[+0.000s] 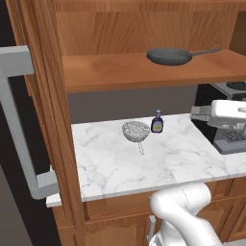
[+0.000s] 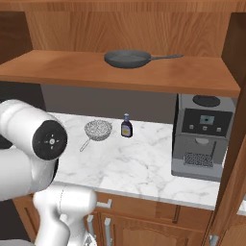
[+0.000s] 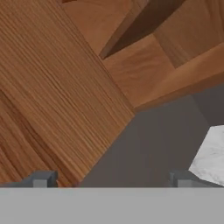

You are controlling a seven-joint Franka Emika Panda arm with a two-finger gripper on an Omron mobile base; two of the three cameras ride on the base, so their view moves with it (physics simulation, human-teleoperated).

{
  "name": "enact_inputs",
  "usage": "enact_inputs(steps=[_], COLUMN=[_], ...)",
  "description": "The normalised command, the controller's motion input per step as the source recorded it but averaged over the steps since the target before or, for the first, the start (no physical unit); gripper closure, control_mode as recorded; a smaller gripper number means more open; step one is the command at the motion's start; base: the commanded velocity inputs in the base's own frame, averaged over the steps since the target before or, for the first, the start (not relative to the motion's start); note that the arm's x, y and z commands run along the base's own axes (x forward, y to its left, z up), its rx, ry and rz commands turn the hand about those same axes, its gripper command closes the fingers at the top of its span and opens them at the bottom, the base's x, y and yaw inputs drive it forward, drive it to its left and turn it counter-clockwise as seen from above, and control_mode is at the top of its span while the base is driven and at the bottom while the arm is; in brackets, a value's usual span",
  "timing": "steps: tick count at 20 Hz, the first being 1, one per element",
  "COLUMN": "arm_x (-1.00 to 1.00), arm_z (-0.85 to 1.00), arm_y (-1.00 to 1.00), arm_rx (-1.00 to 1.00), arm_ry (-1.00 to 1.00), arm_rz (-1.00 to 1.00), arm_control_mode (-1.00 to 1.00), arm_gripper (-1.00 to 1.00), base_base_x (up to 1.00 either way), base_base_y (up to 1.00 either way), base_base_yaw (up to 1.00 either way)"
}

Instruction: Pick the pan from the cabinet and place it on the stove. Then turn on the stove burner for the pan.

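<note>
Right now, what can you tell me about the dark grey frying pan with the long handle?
The dark grey round frying pan is shallow, with a darker rim and a long thin handle pointing right. It looks like metal. It sits upright and flat on the reddish-brown wooden shelf of the open upper cabinet, right of the shelf's middle and above the marble counter. Only the shelf touches it; nothing lies in it.

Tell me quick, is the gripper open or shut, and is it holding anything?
Gripper: open, jaws wide apart, holding nothing; the pan sits on the cabinet shelf.
</note>
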Motion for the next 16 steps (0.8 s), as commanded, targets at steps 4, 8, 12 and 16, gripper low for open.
enact_inputs(steps=[4,8,12,16], arm_x=[0.29,0.44,0.51,0.56], arm_z=[0.0,0.01,0.02,0.0], arm_y=[-0.64,-0.68,-0.71,-0.7], arm_rx=[0.07,0.1,0.1,0.09], arm_ry=[0.05,0.08,0.12,0.15], arm_rz=[-0.33,-0.34,-0.3,-0.22], arm_control_mode=[-1.0,-1.0,-1.0,-1.0], arm_gripper=[-1.0,-1.0,-1.0,-1.0], base_base_x=[0.0,0.0,0.0,0.0], base_base_y=[0.0,0.0,0.0,0.0], base_base_yaw=[0.0,0.0,0.0,0.0])
